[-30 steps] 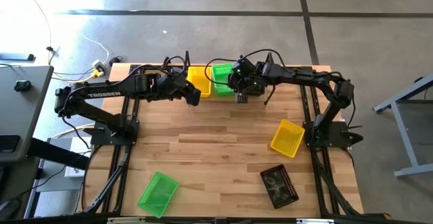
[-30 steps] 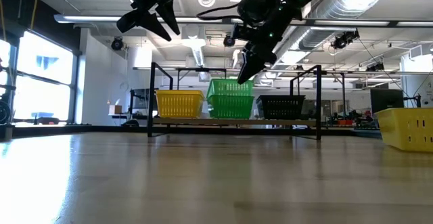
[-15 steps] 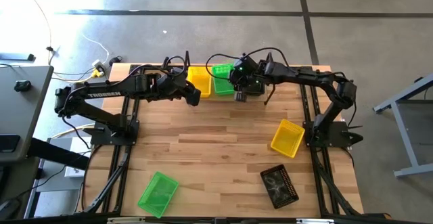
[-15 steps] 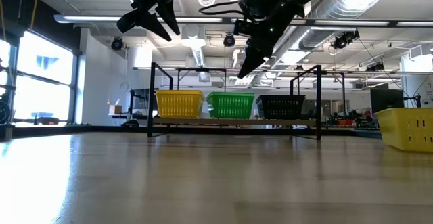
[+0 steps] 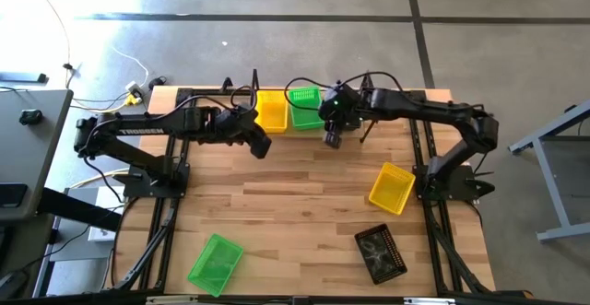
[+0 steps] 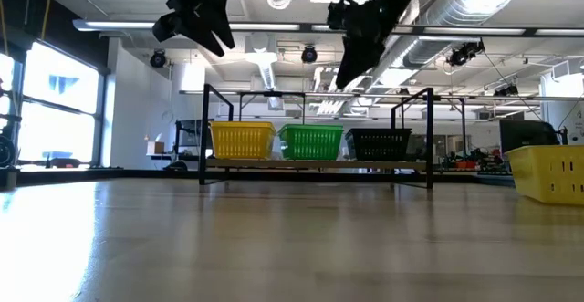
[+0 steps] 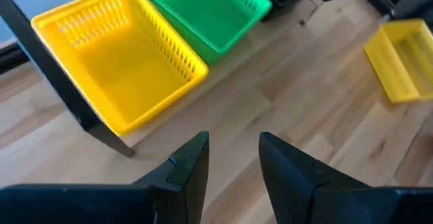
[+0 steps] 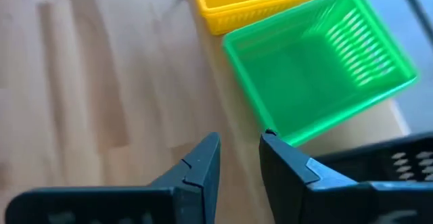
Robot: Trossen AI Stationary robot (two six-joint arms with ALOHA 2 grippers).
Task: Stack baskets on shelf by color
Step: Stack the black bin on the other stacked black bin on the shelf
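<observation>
My left jaws (image 5: 262,146) hang above the wooden worktop (image 5: 295,204) just in front of the shelf, a light wooden plank in a thin black metal frame (image 6: 315,166) along the far edge. They hold nothing and stand narrowly parted, a slim gap between the two dark fingers (image 7: 193,166). My right jaws (image 5: 333,139) hover beside them, also over bare wood just in front of the shelf, empty, with a similar small gap between their fingers (image 8: 203,163).

On the shelf, a yellow plastic mesh-sided basket (image 6: 242,140), a bright green one of the same make (image 6: 312,141) and a black one (image 6: 380,143) stand side by side, upright; the yellow and green are almost touching.

Loose on the worktop lie three more: a second yellow mesh basket (image 5: 391,188) near the right arm's base, a second black mesh basket (image 5: 380,252) nearer the front edge, and a second green mesh basket (image 5: 215,262) at the front left, well apart from the others.
</observation>
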